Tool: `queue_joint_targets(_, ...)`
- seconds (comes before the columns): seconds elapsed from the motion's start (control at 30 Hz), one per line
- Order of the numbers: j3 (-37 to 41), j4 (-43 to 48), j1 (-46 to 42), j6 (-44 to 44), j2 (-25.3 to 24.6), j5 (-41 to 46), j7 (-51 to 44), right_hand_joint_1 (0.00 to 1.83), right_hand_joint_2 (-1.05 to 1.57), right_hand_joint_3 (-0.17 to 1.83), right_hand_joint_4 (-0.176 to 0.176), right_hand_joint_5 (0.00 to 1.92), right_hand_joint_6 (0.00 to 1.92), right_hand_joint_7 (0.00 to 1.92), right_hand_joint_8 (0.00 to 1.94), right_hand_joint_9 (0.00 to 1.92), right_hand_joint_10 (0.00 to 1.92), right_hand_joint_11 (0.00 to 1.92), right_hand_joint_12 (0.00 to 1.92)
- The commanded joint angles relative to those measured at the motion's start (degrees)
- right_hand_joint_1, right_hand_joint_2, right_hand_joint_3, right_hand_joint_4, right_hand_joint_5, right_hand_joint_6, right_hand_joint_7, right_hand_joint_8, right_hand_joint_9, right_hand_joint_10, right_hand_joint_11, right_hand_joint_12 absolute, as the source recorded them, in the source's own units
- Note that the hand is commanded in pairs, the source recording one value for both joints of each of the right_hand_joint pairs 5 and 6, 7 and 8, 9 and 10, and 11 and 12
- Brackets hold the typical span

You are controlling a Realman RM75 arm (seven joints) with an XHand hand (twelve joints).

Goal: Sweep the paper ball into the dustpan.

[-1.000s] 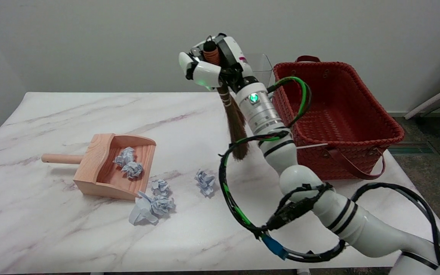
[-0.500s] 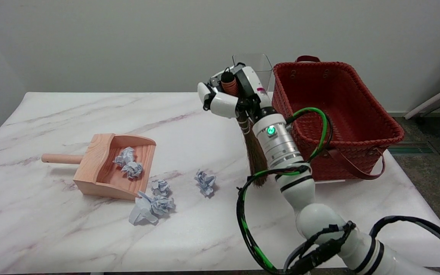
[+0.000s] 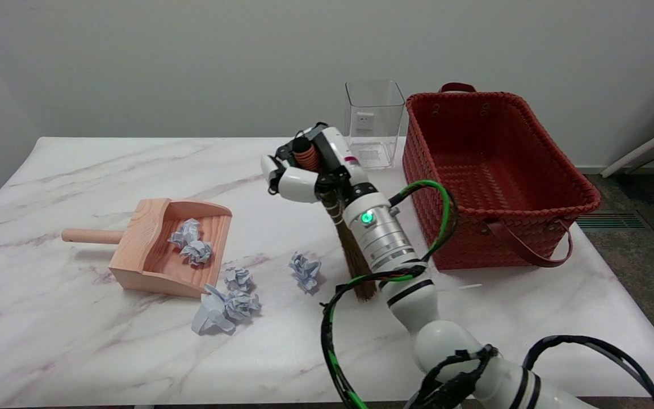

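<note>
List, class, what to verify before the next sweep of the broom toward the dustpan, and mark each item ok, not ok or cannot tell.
1. Broom gripped by the right robot hand: ok.
2. Bristle tips touching the table: cannot tell.
3. Loose paper ball lies between the bristles and the dustpan: ok.
4. Dustpan mouth faces the ball: ok.
5. Path to the mouth free: not ok, other paper balls sit at the lip.
6. Red basket out of the sweep: ok.

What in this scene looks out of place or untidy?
Crumpled paper balls lie loose on the table: one alone, more at the wooden dustpan's front edge, while two already sit inside. Nothing looks damaged.
</note>
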Motion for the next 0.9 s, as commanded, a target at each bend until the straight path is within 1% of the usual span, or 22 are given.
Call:
queue_joint_targets(0.03, -5.3, -23.6, 12.7, -5.3, -12.4, -10.3, 8.8, 0.98, 1.39, 1.32, 0.000, 1.92, 1.92, 1.92, 1.92, 1.92, 1.92, 1.85, 1.85)
queue_joint_targets(0.23, -5.6, -31.1, 16.5, -5.0, -14.9, -22.2, 22.1, 0.98, 1.38, 1.34, 0.000, 1.92, 1.92, 1.92, 1.92, 1.92, 1.92, 1.86, 1.86)
queue_joint_targets(0.3, -5.6, -32.5, 17.3, -3.7, -16.0, -25.0, 24.7, 0.98, 1.36, 1.36, 0.000, 1.92, 1.92, 1.92, 1.92, 1.92, 1.92, 1.87, 1.87)
queue_joint_targets(0.4, -5.2, -34.5, 19.4, -3.9, -18.1, -27.5, 25.1, 0.97, 1.35, 1.38, 0.000, 1.92, 1.92, 1.92, 1.92, 1.92, 1.92, 1.87, 1.87)
queue_joint_targets(0.63, -5.4, -40.7, 29.3, -6.9, -24.4, -27.8, 25.1, 0.97, 1.35, 1.38, 0.000, 1.92, 1.92, 1.92, 1.92, 1.92, 1.92, 1.87, 1.87)
queue_joint_targets(0.77, -4.9, -46.6, 34.2, -7.4, -27.2, -27.7, 25.1, 0.97, 1.35, 1.37, 0.000, 1.92, 1.92, 1.92, 1.92, 1.92, 1.92, 1.86, 1.86)
queue_joint_targets(0.9, -2.6, -52.0, 38.0, -7.7, -30.2, -27.4, 27.1, 0.97, 1.35, 1.36, 0.000, 1.92, 1.92, 1.92, 1.92, 1.92, 1.92, 1.86, 1.86)
